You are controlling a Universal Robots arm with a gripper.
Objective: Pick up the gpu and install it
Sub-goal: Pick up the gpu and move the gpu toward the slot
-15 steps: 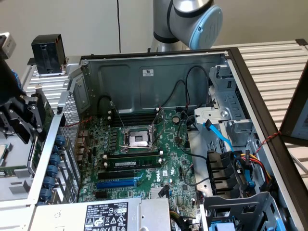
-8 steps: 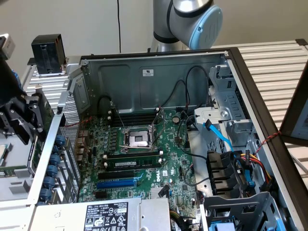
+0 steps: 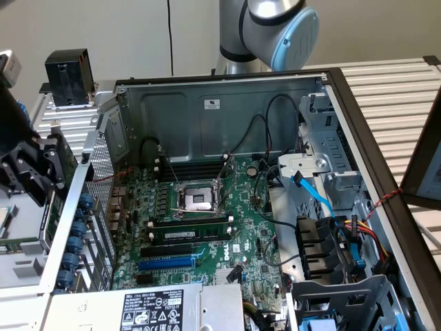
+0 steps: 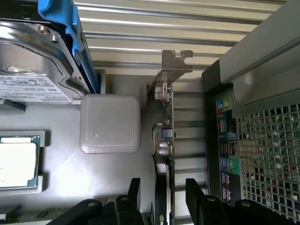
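Note:
The gpu (image 4: 168, 136) stands on edge in a grey tray just outside the computer case (image 3: 220, 86). I see its thin green board and its metal bracket (image 4: 176, 65). My gripper (image 4: 162, 183) is open, with one black finger on each side of the card and a gap at both. In the exterior view the gripper (image 3: 31, 172) hangs at the exterior view's left, beside the case's perforated rear wall. Nothing is held.
A hard drive in a blue caddy (image 4: 42, 56), a processor chip (image 4: 16, 161) and a pale square block (image 4: 110, 124) lie in the tray. The case's rear port panel (image 4: 225, 140) is close beside the card. Inside are the motherboard (image 3: 207, 214), a blue slot (image 3: 169, 262) and cables (image 3: 344, 234).

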